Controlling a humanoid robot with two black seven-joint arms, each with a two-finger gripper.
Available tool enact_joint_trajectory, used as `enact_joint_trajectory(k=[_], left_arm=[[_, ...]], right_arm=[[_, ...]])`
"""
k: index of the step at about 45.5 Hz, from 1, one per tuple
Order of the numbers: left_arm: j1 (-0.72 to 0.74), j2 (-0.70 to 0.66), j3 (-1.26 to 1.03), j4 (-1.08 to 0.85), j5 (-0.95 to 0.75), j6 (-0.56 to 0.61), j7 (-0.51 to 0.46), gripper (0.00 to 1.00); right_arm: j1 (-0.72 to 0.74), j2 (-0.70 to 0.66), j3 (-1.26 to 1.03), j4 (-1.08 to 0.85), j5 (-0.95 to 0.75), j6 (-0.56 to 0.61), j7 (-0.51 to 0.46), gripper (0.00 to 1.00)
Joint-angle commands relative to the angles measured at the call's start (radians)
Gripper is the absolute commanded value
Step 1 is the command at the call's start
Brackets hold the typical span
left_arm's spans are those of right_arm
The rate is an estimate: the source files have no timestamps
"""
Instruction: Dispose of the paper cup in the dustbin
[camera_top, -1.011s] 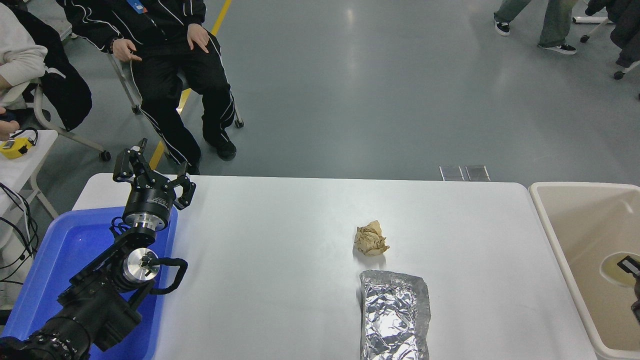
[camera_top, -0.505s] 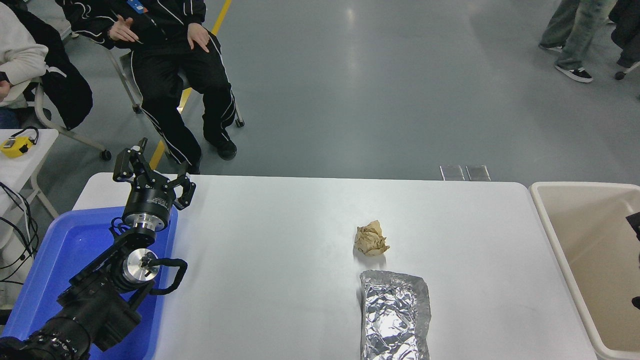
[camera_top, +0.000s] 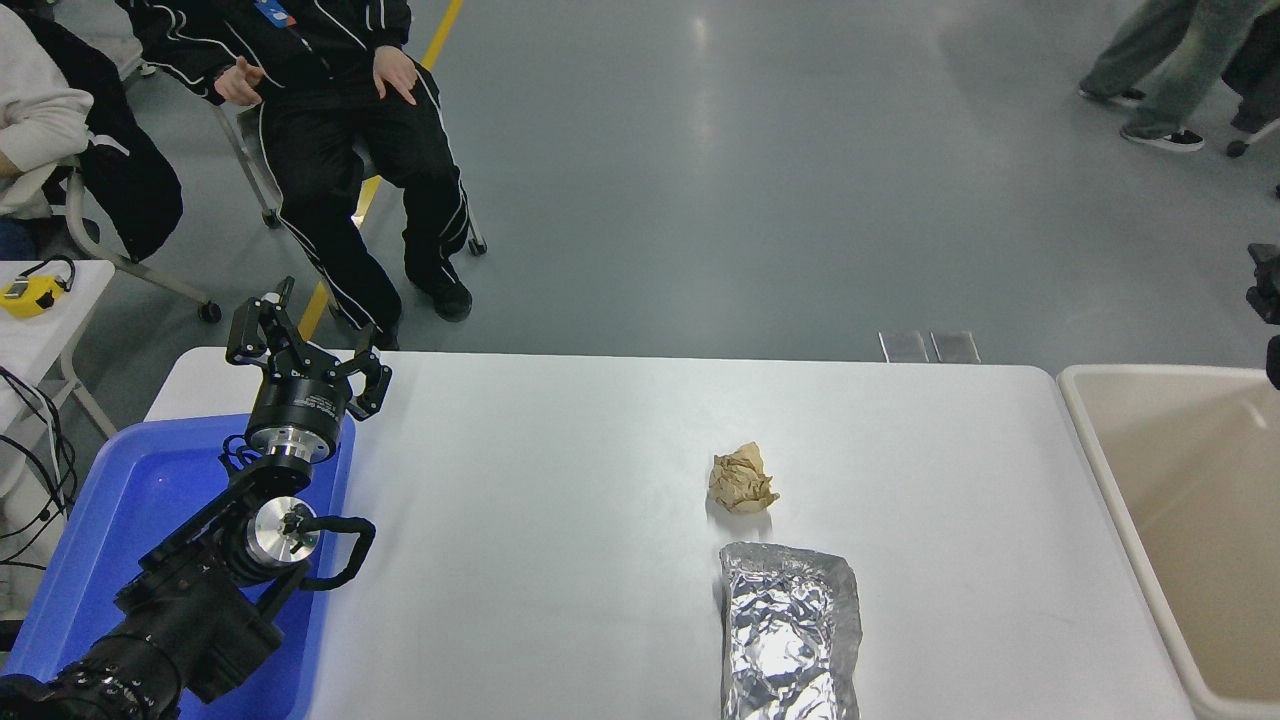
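Left gripper (camera_top: 305, 335): jaws spread wide, holding nothing, parked above the far left corner of the white table (camera_top: 560, 520) and over the far edge of the blue tub (camera_top: 130, 500). Its arm runs back to the lower left corner, covering much of the tub.

Right gripper (camera_top: 1266, 300): only a small black part shows at the right edge, above the far rim of the dustbin (camera_top: 1120, 480). Whether its jaws are wide or narrow cannot be told.

The paper cup is not visible on the table or in the visible part of the dustbin, which is cut off at the right edge.

A crumpled brown paper ball (camera_top: 742, 479) lies mid-table, near a foil packet (camera_top: 790, 630) cut off by the bottom edge. A seated person (camera_top: 330, 120) is partly cropped at top.
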Motion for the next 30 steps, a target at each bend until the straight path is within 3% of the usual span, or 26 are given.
enact_joint_trajectory(k=[1,14,30], left_arm=[[0.0,0.0,0.0,0.0,0.0,0.0,0.0,1.0],[0.0,0.0,0.0,0.0,0.0,0.0,0.0,1.0],[0.0,0.0,0.0,0.0,0.0,0.0,0.0,1.0]], right_arm=[[-0.084,0.014,0.283,0.269,0.0,0.002,0.021,0.99],[-0.346,0.187,0.396,0.272,-0.017,0.009,0.231,0.99],[-0.472,0.259,0.464,0.303,-0.015,0.061,0.234,0.99]])
